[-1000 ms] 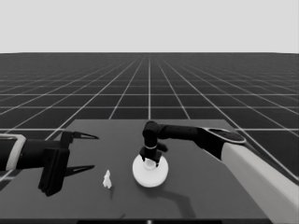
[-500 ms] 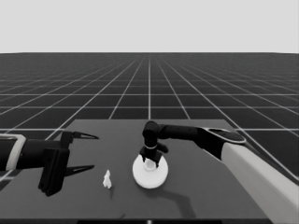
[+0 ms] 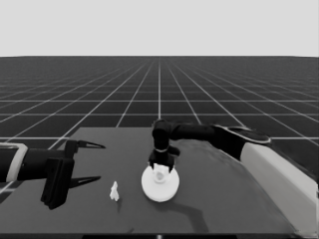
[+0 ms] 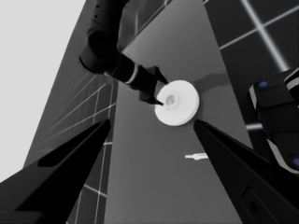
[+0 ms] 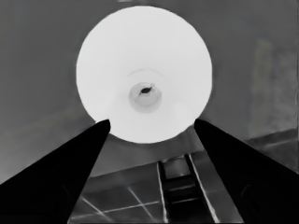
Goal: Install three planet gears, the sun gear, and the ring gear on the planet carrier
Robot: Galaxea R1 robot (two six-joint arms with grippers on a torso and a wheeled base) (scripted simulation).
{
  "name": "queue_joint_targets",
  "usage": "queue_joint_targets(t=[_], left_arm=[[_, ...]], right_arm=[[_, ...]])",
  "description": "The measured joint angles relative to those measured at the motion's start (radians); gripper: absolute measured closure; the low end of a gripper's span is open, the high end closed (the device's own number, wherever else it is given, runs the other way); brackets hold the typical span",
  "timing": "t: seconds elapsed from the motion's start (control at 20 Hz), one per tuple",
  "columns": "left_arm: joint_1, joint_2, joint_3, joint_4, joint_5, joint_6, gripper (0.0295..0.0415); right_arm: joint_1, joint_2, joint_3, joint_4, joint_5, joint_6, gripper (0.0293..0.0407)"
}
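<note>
The right arm, pale grey near the shoulder and black toward the wrist, reaches in from the right side and bends down steeply at the wrist, so the right gripper points straight down over the middle of the table, its two long black fingers spread apart. The left arm waits at the left end, level, its left gripper with both pointed fingers held wide.
</note>
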Motion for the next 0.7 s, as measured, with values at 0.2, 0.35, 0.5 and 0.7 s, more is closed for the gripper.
queue_joint_targets(t=[0.2,0.35,0.5,0.7], left_arm=[[0.000,0.000,0.000,0.000,0.000,0.000,0.0326],[0.000,0.000,0.000,0.000,0.000,0.000,0.0326],[-0.061,0.171,0.050,0.463,0.472,-0.486,0.0322],[-0.068,0.637,-0.354,-0.355,0.947,-1.716,0.0319]], right_arm=[[0.203,0.003,0.003,0.169,-0.018,-0.271,0.0315],[0.221,0.005,-0.006,0.187,-0.018,-0.308,0.0315],[0.065,-0.266,0.440,-0.112,0.146,-0.745,0.0293],[-0.330,-1.163,1.134,-0.502,0.352,-1.336,0.0315]])
